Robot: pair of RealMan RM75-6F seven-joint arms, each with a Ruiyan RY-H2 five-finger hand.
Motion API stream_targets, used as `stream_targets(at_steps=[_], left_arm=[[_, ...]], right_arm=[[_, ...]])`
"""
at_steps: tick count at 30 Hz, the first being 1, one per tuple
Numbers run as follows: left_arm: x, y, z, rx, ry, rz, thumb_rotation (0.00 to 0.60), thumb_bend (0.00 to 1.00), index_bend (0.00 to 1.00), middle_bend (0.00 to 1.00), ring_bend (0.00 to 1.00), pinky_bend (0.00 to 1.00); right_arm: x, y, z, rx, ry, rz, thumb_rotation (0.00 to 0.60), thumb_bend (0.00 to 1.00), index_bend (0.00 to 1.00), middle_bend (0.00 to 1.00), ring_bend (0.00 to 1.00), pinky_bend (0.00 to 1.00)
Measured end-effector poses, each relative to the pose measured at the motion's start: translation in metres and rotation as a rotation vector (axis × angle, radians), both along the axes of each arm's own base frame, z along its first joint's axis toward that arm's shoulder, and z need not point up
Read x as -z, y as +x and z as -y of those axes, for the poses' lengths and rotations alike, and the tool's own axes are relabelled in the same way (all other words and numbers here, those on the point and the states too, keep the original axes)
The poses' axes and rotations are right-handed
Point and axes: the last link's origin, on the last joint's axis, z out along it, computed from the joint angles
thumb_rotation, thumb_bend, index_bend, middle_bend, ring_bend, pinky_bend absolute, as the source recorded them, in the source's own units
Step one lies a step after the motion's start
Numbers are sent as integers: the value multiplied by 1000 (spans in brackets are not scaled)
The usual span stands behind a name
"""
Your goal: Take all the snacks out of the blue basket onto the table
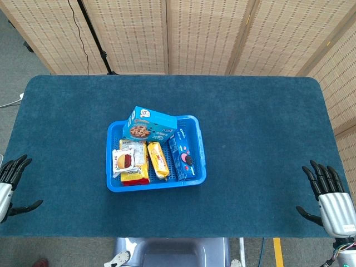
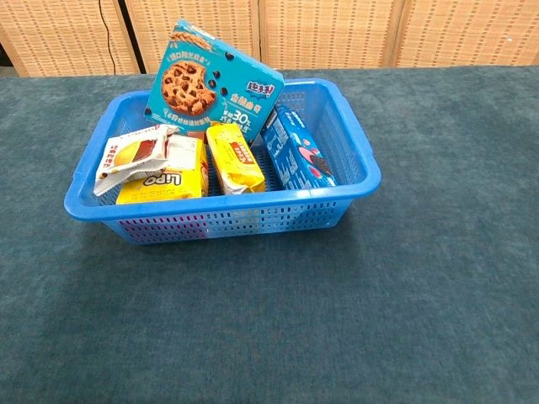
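A blue basket (image 1: pixel 198 146) (image 2: pixel 354 143) stands near the middle of the table. Inside it a teal cookie box (image 1: pixel 149 126) (image 2: pixel 210 85) leans on the far rim. A white snack packet (image 1: pixel 124 160) (image 2: pixel 135 156) lies over a yellow Lipo pack (image 1: pixel 137 173) (image 2: pixel 164 183). Beside them lie a yellow wrapped bar (image 1: pixel 158 160) (image 2: pixel 235 159) and a dark blue cookie box (image 1: pixel 183 156) (image 2: pixel 296 156). My left hand (image 1: pixel 9 186) hovers at the table's left front edge, fingers spread, holding nothing. My right hand (image 1: pixel 329 196) is at the right front edge, also spread and empty. The chest view shows neither hand.
The table (image 1: pixel 261 128) is covered in dark teal cloth. Woven folding screens (image 1: pixel 200 33) stand behind its far edge. A black cable (image 1: pixel 78 25) hangs down at the back left.
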Motion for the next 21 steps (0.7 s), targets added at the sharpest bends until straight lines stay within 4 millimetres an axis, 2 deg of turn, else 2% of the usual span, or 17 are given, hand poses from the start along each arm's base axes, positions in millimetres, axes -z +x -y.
stream_targets(at_steps=[4,12,16,21], left_arm=[[3,13,-26,58,-9,94,600,0,0,0,0,0],[23,49,-111,138,-87,359,600,0,0,0,0,0],[38,69,-153,121,-167,394,600,0,0,0,0,0],[56,106,-200,108,-234,388,600,0,0,0,0,0]], right_arm=[[0,-1,2,6,2,4,600,0,0,0,0,0],[3,-9,13,47,20,0,600,0,0,0,0,0],[5,-15,21,80,24,-7,600,0,0,0,0,0],[4,-21,29,109,16,-15,600,0,0,0,0,0]])
